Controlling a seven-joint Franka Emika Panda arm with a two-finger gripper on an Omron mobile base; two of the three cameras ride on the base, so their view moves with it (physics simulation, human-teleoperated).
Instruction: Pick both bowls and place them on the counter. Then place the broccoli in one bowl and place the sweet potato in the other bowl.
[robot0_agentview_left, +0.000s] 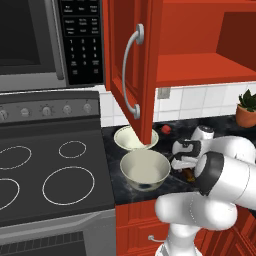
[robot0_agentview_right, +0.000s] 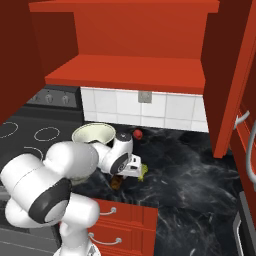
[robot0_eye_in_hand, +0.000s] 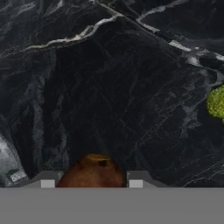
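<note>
Sweet potato (robot0_eye_in_hand: 92, 171), a small oblong brown-orange lump, is sitting clamped between the pincer's (robot0_eye_in_hand: 92, 183) dark tips near the glossy black marble counter's (robot0_eye_in_hand: 109, 87) front edge, tiny green broccoli floret (robot0_eye_in_hand: 216, 103) lying nearby.

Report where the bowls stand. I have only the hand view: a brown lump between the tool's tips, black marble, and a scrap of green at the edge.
Observer: Both are on the counter beside the stovetop. The deeper bowl sits near the front edge, close to the tool.
Operator: Give me the other one.
Observer: The shallower bowl stands behind it toward the wall, partly hidden by the open cabinet door.
Operator: Check the near bowl's contents.
Observer: The deeper bowl looks empty. Your scrap of green is the broccoli, lying on the counter on the tool's far side from the bowls.
</note>
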